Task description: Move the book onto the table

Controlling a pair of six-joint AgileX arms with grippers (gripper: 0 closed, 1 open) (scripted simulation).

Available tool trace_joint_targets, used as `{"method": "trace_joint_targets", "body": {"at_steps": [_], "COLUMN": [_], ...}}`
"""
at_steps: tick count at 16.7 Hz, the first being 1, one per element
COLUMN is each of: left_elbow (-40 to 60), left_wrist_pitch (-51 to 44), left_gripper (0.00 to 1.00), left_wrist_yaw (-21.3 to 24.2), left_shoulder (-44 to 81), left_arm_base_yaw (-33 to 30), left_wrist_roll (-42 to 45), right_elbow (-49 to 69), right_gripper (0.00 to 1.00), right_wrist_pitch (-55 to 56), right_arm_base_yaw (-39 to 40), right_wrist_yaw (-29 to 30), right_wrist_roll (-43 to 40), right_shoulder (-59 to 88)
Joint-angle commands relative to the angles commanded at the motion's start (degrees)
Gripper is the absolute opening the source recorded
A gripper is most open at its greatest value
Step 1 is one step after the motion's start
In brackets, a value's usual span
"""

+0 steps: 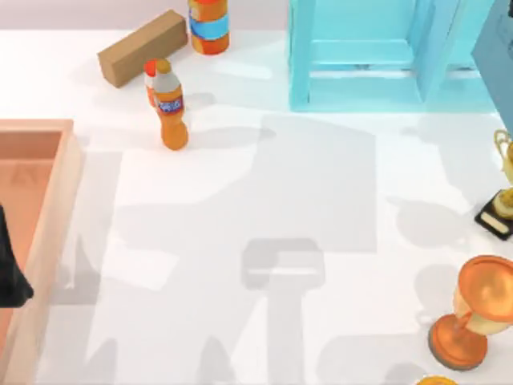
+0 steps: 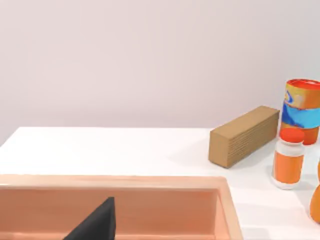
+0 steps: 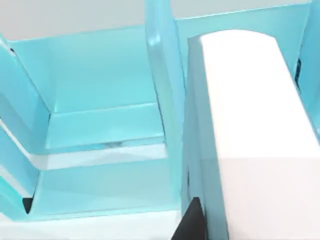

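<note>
The book (image 3: 250, 125) stands in the light blue shelf unit (image 1: 361, 56) at about 1 o'clock on the table (image 1: 264, 200). In the right wrist view its white page edges face the camera and its teal cover lies close against the shelf divider. The right gripper (image 3: 192, 220) is right at the book's cover edge, and I cannot tell whether it is spread or clamped. The step in hand looks like drawing the book out. That is best done by pulling straight toward 6 o'clock, parallel to the divider, keeping the book level so no corner catches, then setting it flat on bare white surface near the centre, away from the trophies (image 1: 473, 317) at 4 o'clock. The left gripper (image 1: 12, 277) is parked over the wooden tray (image 1: 48, 208) at 9 o'clock, its state likewise unclear.
</note>
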Motion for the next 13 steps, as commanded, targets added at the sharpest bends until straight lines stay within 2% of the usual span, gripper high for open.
{"method": "trace_joint_targets", "body": {"at_steps": [4,13], "left_elbow": [0.0,0.0], "left_wrist_pitch": [0.0,0.0], "left_gripper": [1.0,1.0], "left_wrist_yaw": [0.0,0.0], "left_shoulder": [0.0,0.0], "left_arm_base_yaw": [0.0,0.0], "left_wrist_roll": [0.0,0.0], "right_elbow": [10.1,33.41], "right_gripper": [0.0,0.0], "right_wrist_pitch": [-6.27,-22.04], "right_arm_base_yaw": [16.03,53.83], "right_wrist_yaw": [15.34,53.81], "right_wrist_roll": [-6.73,-24.91], "right_shoulder": [13.96,47.78]}}
